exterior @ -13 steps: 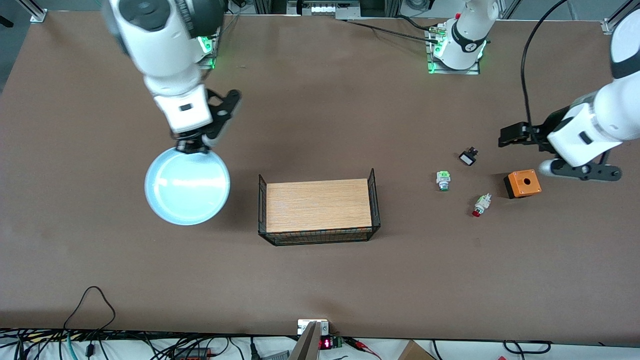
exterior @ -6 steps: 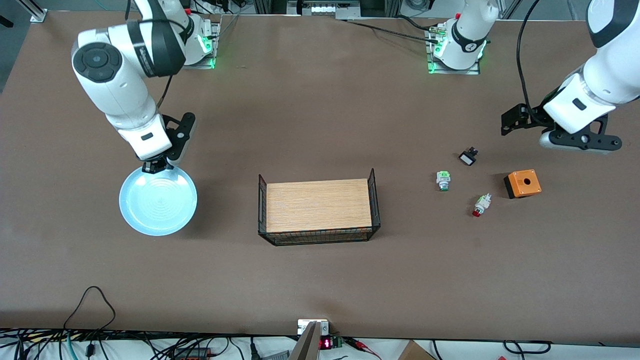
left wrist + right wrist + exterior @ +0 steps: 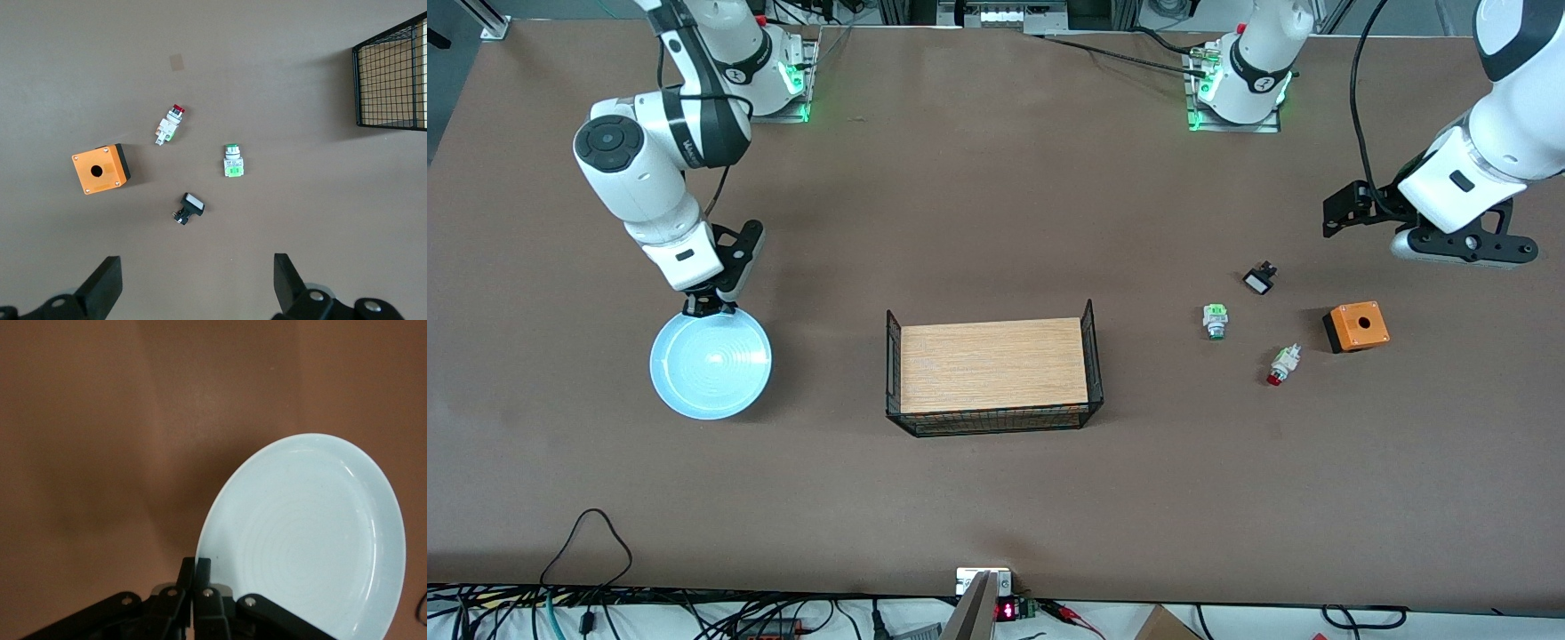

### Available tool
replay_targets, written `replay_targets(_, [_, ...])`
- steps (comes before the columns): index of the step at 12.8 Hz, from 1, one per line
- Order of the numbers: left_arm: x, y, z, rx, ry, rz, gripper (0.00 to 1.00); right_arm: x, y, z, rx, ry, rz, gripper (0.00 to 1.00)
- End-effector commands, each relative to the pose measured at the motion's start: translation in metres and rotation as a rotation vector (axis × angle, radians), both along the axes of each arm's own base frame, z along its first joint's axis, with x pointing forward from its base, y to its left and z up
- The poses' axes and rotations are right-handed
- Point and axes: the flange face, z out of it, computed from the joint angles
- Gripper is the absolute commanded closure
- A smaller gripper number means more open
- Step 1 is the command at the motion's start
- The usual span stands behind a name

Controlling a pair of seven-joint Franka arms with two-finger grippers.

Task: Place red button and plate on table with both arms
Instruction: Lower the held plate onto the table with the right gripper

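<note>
The pale blue plate [image 3: 710, 364] is at the right arm's end of the table, with my right gripper [image 3: 710, 308] shut on its rim. In the right wrist view the fingertips [image 3: 202, 570] pinch the edge of the plate [image 3: 313, 540], which tilts slightly; I cannot tell whether it touches the table [image 3: 996, 498]. The red button [image 3: 1282, 364] lies on its side on the table toward the left arm's end. My left gripper [image 3: 1463, 253] hangs open and empty in the air over bare table next to the orange box. In the left wrist view the red button [image 3: 170, 123] lies well clear of that gripper [image 3: 193, 287].
A wood-topped tray with black wire sides [image 3: 889, 356] stands mid-table. Around the red button lie a green-capped button [image 3: 1215, 320], a small black-and-white switch [image 3: 1259, 280] and an orange box [image 3: 1356, 326]. Cables run along the table's edge nearest the front camera.
The right arm has brought the plate down and toward its own end of the table, still gripped. The left gripper has hardly moved near the orange box and stayed open.
</note>
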Motion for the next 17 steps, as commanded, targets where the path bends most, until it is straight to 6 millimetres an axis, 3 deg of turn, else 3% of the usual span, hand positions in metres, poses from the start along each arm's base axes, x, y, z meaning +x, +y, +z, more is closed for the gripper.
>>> replay_targets(1, [0.003, 0.0, 0.006, 0.022, 0.007, -0.019, 0.0, -0.006, -0.001, -0.011, 0.052, 0.002, -0.209, 1.0])
replay_targets(6, [0.002, -0.001, 0.005, 0.022, 0.01, -0.021, 0.0, -0.022, 0.0, -0.058, 0.082, 0.074, -0.577, 1.0])
replay_targets(11, [0.002, -0.001, 0.005, 0.021, 0.011, -0.02, 0.0, -0.026, 0.008, -0.08, 0.071, 0.099, -0.623, 0.97])
replay_targets(12, [0.002, -0.001, 0.005, 0.021, 0.011, -0.019, 0.0, -0.026, 0.008, -0.085, 0.069, 0.107, -0.626, 0.8])
replay_targets(13, [0.002, -0.001, 0.005, 0.021, 0.011, -0.019, 0.0, -0.026, 0.009, -0.085, 0.071, 0.106, -0.636, 0.57])
replay_targets(14, [0.002, -0.001, 0.005, 0.021, 0.011, -0.019, 0.0, -0.026, 0.009, -0.085, 0.072, 0.105, -0.643, 0.43])
replay_targets(16, [0.002, -0.001, 0.005, 0.021, 0.011, -0.02, 0.0, -0.022, 0.01, -0.08, 0.073, 0.1, -0.646, 0.0])
replay_targets(17, [0.002, -0.001, 0.005, 0.021, 0.01, -0.02, 0.0, -0.019, 0.007, -0.077, 0.073, 0.104, -0.661, 0.0])
